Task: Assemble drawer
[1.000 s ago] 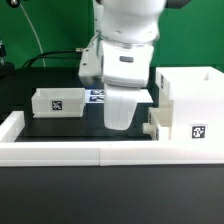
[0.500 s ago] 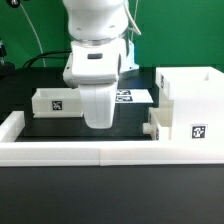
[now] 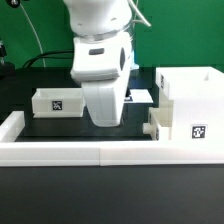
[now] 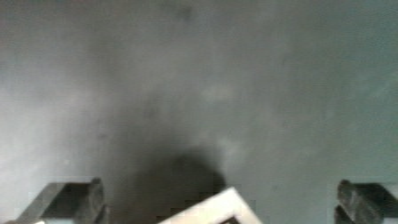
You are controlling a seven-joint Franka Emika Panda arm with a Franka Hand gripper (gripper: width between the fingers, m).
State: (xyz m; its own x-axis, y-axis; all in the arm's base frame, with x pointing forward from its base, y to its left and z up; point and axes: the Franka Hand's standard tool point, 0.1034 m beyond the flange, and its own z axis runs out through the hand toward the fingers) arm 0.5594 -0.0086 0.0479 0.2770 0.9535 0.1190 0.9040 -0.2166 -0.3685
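The big open-topped box housing [image 3: 190,105] stands at the exterior view's right, with a tag on its front. A small part [image 3: 153,128] juts out at its lower left. One small open-top tray [image 3: 58,102] with a tag sits at the left. My gripper [image 3: 105,118] hangs over the black table between tray and housing, touching neither. In the wrist view my gripper [image 4: 219,202] is open and empty, its fingers [image 4: 71,200] spread wide over blurred dark table. A white corner [image 4: 222,208] shows below it; I cannot tell what it belongs to.
The marker board [image 3: 138,97] lies flat behind my hand, partly hidden by it. The long low white border wall [image 3: 90,153] runs along the front and turns up at the left end [image 3: 10,125].
My arm swung toward the exterior view's left, then came back a little to the right and turned. The tray and the housing have not moved.
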